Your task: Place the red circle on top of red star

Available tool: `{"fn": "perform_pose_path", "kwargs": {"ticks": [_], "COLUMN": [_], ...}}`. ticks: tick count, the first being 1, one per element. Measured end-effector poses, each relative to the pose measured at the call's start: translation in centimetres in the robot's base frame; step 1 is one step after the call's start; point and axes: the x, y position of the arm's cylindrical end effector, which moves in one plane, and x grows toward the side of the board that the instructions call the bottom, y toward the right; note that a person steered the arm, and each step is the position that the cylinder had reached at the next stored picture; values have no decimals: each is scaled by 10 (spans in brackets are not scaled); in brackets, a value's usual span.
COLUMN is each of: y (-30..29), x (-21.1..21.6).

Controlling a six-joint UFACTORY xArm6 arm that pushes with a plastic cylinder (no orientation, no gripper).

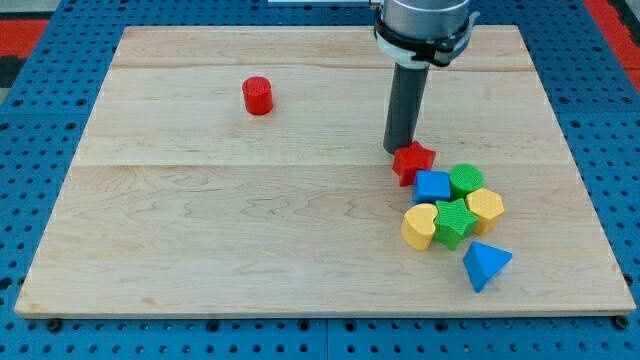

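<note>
The red circle [258, 96] is a short red cylinder standing alone on the wooden board at the view's upper left. The red star [413, 161] lies right of centre, at the top of a cluster of blocks. My tip [397, 149] is at the end of the dark rod, touching or almost touching the red star's upper left edge. The red circle is far to the view's left of the tip.
Below the red star sit a blue block [432, 186], a green circle [465, 180], a yellow hexagon [485, 209], a green star [455, 222], a yellow heart [419, 226] and a blue triangle [485, 264]. The wooden board [200, 240] rests on a blue pegboard.
</note>
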Motion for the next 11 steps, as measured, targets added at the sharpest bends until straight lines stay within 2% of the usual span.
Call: {"fn": "perform_pose_path", "kwargs": {"ticks": [1, 2, 3, 4, 5, 6, 7, 8, 9, 10, 11], "y": [-2, -43, -153, -222, -233, -146, -61, -3, 26, 62, 60], "x": [-2, -24, -24, -43, -85, -105, -105, -107, -94, -115, -90]}}
